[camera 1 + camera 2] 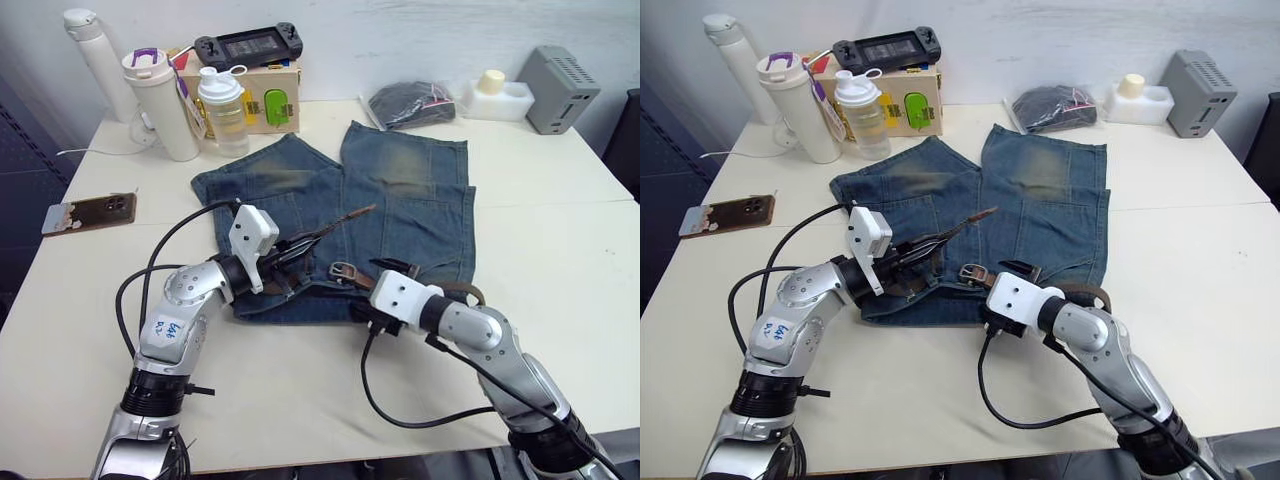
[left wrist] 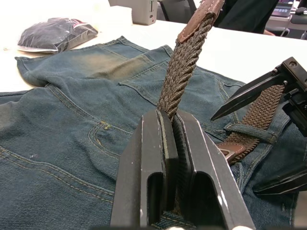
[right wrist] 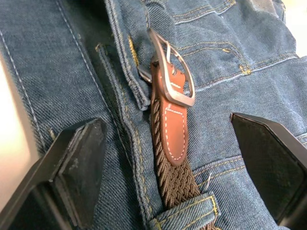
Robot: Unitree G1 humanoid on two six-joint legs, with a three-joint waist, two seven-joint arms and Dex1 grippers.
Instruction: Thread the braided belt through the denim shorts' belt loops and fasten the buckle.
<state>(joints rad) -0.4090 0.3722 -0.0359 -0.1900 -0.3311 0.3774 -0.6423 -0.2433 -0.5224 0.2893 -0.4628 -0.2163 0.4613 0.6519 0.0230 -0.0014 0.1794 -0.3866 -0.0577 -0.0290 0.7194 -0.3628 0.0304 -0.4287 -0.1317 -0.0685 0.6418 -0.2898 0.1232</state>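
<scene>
The denim shorts [image 1: 400,200] lie flat on the table with the waistband toward me. The braided belt [image 3: 175,177] runs along the waistband under a belt loop [image 3: 184,213], and its silver buckle [image 3: 172,72] lies on the denim near the middle. My left gripper [image 2: 169,120] is shut on the belt's tail [image 2: 184,62], which rises slantwise with its leather tip in the air [image 1: 360,211]. My right gripper [image 3: 168,124] hovers open just above the buckle, one finger on each side. Its fingers [image 2: 249,93] also show in the left wrist view.
Behind the shorts stand a white tumbler [image 1: 165,105], a clear bottle [image 1: 224,108] and a box with a game controller [image 1: 250,45]. A bagged dark bundle [image 1: 410,103], a white container [image 1: 497,95] and a grey device [image 1: 560,88] sit back right. A phone [image 1: 90,212] lies left.
</scene>
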